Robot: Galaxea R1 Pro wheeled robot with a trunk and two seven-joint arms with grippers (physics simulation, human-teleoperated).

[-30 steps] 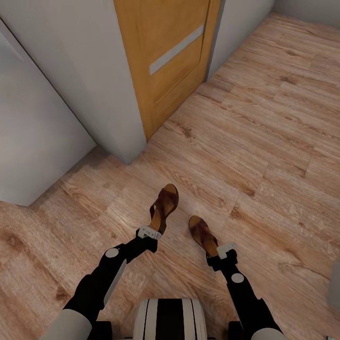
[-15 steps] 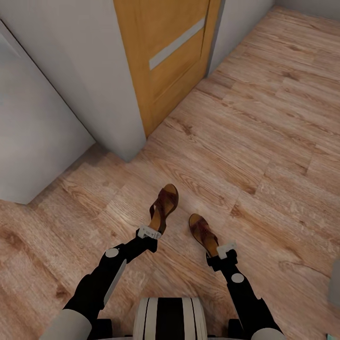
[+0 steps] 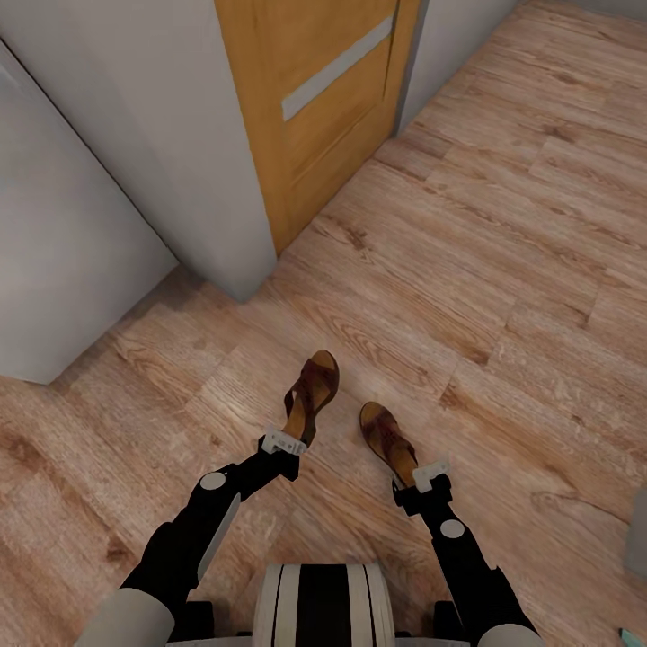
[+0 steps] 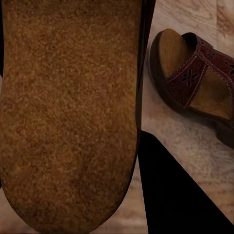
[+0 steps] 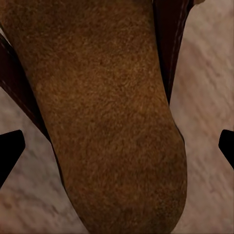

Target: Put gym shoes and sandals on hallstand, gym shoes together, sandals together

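Brown sandals, one pinched by its heel in my left gripper [image 3: 289,442], one on the floor between my right gripper's open fingers. I'll hold both together so the sandals [image 3: 313,386] can go side by side on the rack.

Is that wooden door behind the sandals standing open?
No, in the head view the orange wooden door sits closed, flush in its frame between the grey walls.

corridor floor [image 3: 503,270]: matt grainy wood plank | sandals [image 3: 314,386]: brown leather straps, rough suede-like footbeds | door [image 3: 323,108]: smooth wood
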